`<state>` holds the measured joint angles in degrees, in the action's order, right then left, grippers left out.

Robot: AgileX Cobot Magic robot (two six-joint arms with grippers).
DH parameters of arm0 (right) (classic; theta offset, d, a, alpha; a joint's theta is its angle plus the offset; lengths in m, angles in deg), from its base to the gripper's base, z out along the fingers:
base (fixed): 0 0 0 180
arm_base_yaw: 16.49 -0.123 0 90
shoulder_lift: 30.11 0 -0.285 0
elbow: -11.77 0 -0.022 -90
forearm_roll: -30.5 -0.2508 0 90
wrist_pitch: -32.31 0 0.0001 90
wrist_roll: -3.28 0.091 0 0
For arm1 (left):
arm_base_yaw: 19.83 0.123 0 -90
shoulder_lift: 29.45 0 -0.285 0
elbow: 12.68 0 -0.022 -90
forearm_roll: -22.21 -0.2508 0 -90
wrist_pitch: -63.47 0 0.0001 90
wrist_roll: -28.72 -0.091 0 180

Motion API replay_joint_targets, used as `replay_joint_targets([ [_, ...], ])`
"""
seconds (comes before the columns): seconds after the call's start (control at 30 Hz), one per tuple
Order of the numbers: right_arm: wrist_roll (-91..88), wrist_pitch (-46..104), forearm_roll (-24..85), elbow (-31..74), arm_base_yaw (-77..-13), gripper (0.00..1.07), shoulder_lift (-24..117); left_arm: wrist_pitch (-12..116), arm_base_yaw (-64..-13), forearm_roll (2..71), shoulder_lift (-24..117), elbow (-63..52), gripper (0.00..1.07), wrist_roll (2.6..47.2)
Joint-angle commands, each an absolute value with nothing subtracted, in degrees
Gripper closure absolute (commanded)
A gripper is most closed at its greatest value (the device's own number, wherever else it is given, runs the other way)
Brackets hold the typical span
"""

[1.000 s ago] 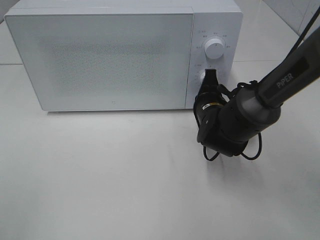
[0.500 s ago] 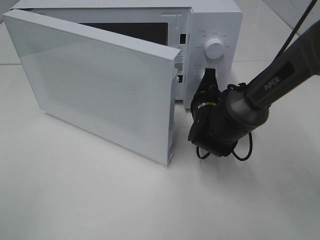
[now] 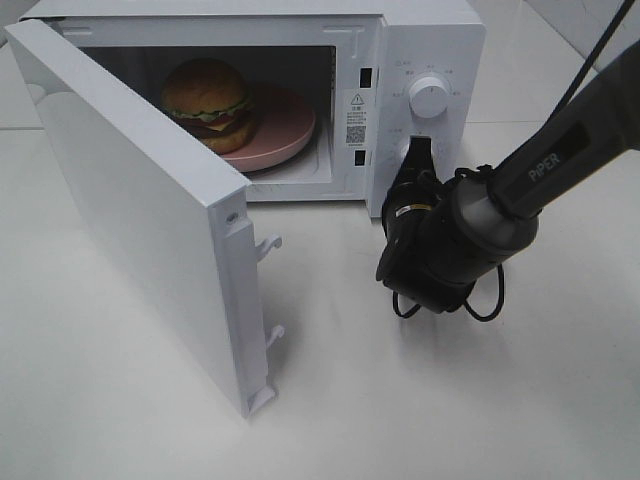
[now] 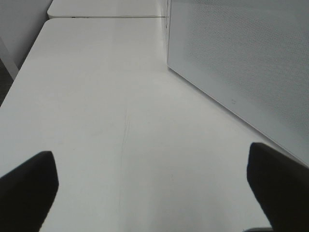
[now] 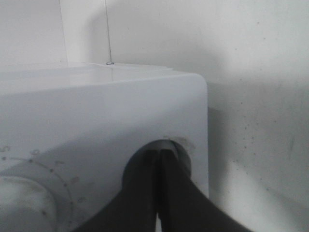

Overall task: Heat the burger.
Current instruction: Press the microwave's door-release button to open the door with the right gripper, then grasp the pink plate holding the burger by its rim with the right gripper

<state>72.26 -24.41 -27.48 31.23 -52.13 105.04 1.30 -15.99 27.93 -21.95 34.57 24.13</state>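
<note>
The burger (image 3: 208, 100), with a golden bun, lettuce and cheese, sits on a round pink plate (image 3: 285, 135) inside the white microwave (image 3: 430, 40). The microwave door (image 3: 130, 200) stands wide open, swung out to the left. My right gripper (image 3: 417, 150) is shut, and its tips rest against the lower round button on the control panel. The right wrist view shows the same: the shut right gripper (image 5: 159, 154) touches the recessed button (image 5: 182, 151). My left gripper (image 4: 152, 193) is open over bare tabletop, with the door's outer face (image 4: 241, 58) beside it. Nothing is held.
An upper dial (image 3: 429, 97) sits above the button on the panel. The open door juts far out over the white table (image 3: 400, 400), with its latch hooks (image 3: 268, 245) on the free edge. The right arm and its cable (image 3: 480, 300) hang in front of the panel.
The microwave door has swung from closed to wide open, uncovering the burger and plate inside. The right gripper has stayed shut at the lower button.
</note>
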Motion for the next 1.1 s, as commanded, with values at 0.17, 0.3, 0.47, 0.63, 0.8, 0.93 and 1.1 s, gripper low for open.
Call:
replay_joint_targets([
  [0.17, 71.80, -31.00, -18.71, 30.49, -49.89, 1.07, 102.06, 1.99, -15.99, 28.11, -22.29, 34.80, 0.07, 24.36],
  [0.3, 72.32, -27.28, -18.71, 33.01, -50.01, 1.07, 100.46, 1.99, -15.99, 28.11, -22.29, 34.80, 0.07, 24.36],
  [0.47, 72.32, -22.75, -18.71, 34.15, -50.01, 1.07, 99.14, 1.99, -15.99, 28.11, -22.29, 34.80, 0.07, 24.36],
  [0.63, 71.35, -18.40, -18.71, 36.39, -50.01, 1.07, 97.48, 1.99, -15.99, 28.11, -22.29, 34.80, 0.07, 24.36],
  [0.8, 68.71, -13.01, -18.60, 38.91, -50.01, 1.07, 94.96, 1.99, -15.99, 28.11, -22.29, 34.80, 0.07, 24.36],
  [0.93, 66.25, -9.06, -18.48, 41.20, -50.01, 1.07, 92.72, 1.99, -15.99, 28.11, -22.29, 34.80, 0.07, 24.36],
  [1.1, 65.79, -6.54, -15.62, 44.41, -50.01, 1.07, 89.46, 1.99, -15.99, 28.11, -22.29, 34.80, 0.07, 24.36],
])
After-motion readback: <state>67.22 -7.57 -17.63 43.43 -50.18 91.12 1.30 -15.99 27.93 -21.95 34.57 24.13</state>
